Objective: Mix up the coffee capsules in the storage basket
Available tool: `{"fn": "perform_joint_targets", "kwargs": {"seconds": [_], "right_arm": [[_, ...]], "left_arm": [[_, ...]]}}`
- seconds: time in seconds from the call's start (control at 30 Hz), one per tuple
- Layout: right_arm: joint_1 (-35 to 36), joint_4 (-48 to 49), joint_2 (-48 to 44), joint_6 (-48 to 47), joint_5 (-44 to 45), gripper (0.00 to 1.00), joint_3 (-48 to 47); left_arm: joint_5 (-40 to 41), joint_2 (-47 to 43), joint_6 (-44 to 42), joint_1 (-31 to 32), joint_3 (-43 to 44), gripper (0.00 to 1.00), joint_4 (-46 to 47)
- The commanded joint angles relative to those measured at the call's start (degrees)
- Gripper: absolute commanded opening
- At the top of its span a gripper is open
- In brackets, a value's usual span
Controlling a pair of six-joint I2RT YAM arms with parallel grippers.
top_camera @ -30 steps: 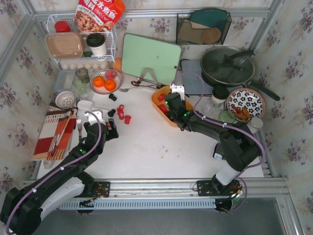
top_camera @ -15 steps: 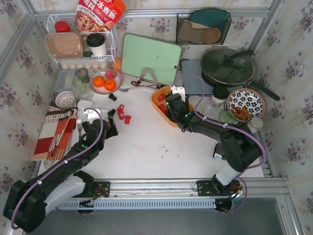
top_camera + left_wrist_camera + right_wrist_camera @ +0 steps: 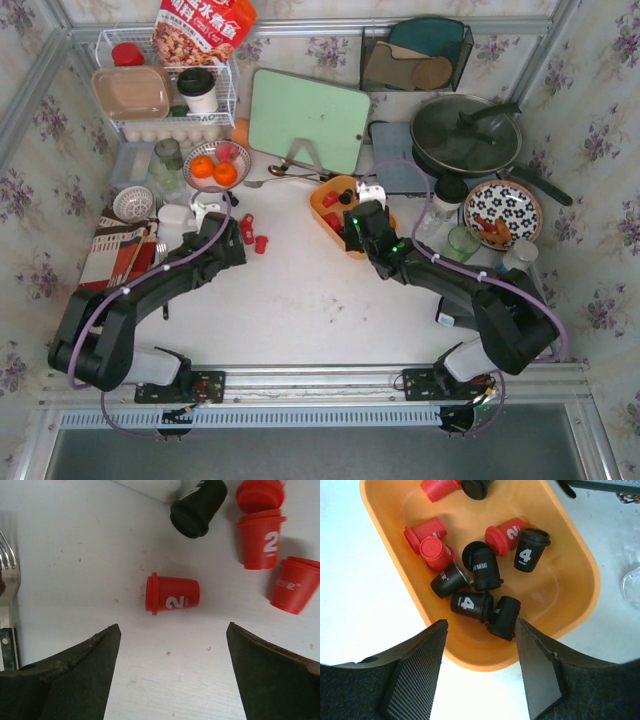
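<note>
The left end effector hangs spread over a red capsule lying on the worktop. The right end effector, also spread, hangs above the basket holding red and black capsules.

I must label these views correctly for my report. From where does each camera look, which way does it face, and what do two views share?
Top external: above and behind the arms, facing down on the table; left arm and right arm show.
Left wrist: on the left arm, facing down at loose coffee capsules; open left pincer at bottom.
Right wrist: over the storage basket, facing down into it; open right pincer at bottom.
Shared: top and right wrist both show the storage basket.
</note>
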State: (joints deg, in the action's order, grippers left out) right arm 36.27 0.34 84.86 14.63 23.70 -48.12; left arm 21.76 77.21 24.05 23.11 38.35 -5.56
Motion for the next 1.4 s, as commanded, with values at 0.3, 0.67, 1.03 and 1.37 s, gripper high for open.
{"fn": "perform_joint_targets", "kwargs": {"seconds": [0.3, 0.67, 1.03, 1.37], "right_arm": [[0.03, 4.03, -5.34, -0.74, -3.55, 0.64, 5.72], [0.01, 4.85, -9.36, -1.62, -3.40, 0.64, 8.21], [-0.03, 6.04, -13.17, -2.43, -1.88, 0.64, 11.07], [-0.04, 9.64, -22.42, -3.94, 1.17, 0.64, 17.84]], "left_arm": [[-5.60, 12.89, -0.94, -4.48, 8.91, 0.86, -3.65], [-9.86, 16.91, -0.48, -7.03, 12.94, 0.49, -8.13], [-20.18, 6.03, 0.78, -6.25, 12.29, 0.43, -7.12], [-23.39, -0.31, 0.41, 0.96, 15.45, 0.43, -0.06]]}}
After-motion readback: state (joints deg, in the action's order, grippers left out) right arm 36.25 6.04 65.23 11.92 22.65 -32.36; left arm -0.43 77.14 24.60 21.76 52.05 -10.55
